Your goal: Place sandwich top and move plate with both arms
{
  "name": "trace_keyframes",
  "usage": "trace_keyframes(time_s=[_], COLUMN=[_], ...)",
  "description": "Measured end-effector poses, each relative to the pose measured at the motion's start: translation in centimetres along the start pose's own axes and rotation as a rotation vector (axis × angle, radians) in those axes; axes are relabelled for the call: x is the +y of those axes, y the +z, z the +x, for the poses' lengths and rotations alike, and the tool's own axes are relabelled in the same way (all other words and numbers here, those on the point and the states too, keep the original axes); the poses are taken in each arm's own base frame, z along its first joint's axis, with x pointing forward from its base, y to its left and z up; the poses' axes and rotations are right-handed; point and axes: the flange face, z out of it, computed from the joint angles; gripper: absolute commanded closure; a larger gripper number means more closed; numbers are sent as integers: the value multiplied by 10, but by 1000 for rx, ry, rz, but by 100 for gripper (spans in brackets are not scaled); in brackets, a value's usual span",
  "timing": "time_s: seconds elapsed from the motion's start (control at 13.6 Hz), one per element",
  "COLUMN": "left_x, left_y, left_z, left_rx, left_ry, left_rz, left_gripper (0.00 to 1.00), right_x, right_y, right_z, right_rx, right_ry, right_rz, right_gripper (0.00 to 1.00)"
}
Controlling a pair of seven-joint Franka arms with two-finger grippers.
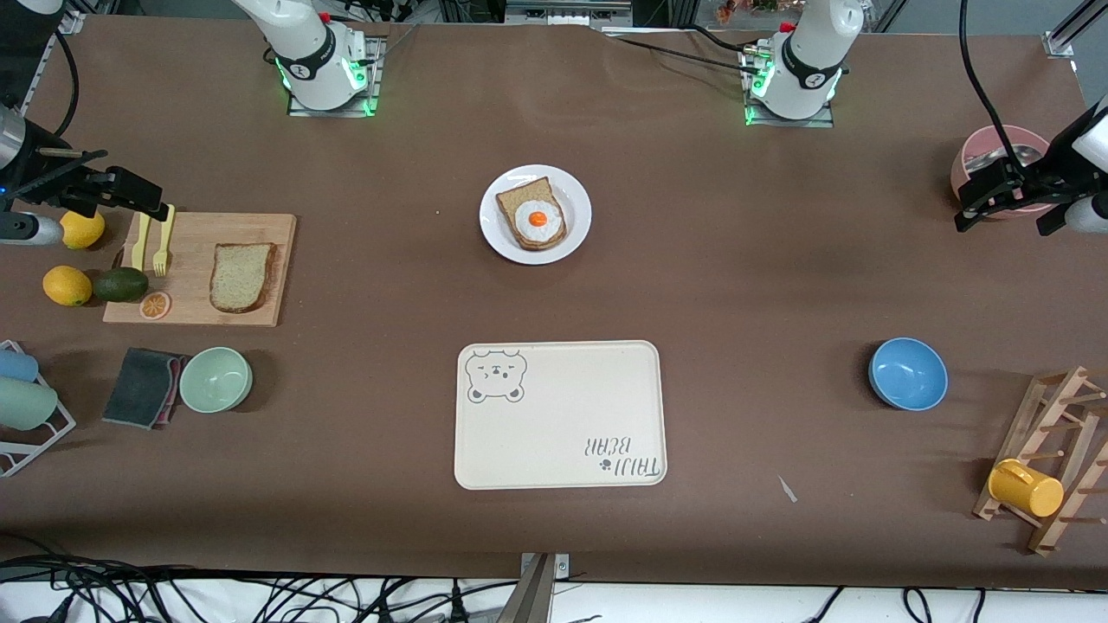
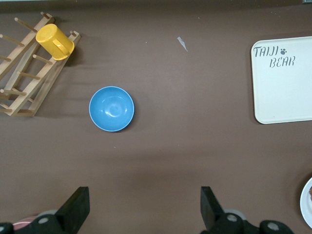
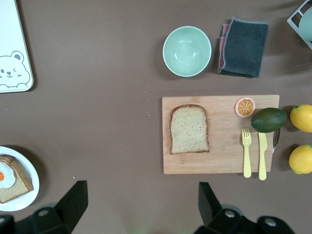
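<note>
The sandwich top (image 1: 242,276), a plain tan bread slice, lies on a wooden cutting board (image 1: 186,298) toward the right arm's end of the table; it also shows in the right wrist view (image 3: 189,128). The white plate (image 1: 578,199) sits mid-table near the arms' bases and holds a bread slice with a fried egg (image 1: 532,221). My right gripper (image 1: 130,195) is open and empty, up in the air over the table beside the board. My left gripper (image 1: 995,195) is open and empty, up over the table near a pink bowl (image 1: 974,164).
A cream bear tray (image 1: 561,415) lies nearer the camera than the plate. A blue bowl (image 1: 908,373) and a wooden rack with a yellow mug (image 1: 1026,489) sit toward the left arm's end. A green bowl (image 1: 215,379), grey cloth (image 1: 143,387) and lemons surround the board, with avocado and cutlery on it.
</note>
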Motion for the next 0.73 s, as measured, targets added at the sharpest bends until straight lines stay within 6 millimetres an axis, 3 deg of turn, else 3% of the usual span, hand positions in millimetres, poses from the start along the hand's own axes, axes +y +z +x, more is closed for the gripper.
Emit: trace_keyframes(time_s=[0.73], left_x=[13], left_y=[0], left_z=[-1], left_rx=[-9], left_ry=[19], left_rz=[-2], left_gripper=[0], right_x=[0], right_y=[0], right_z=[0], right_rx=[0], right_ry=[0], right_rz=[0], right_gripper=[0])
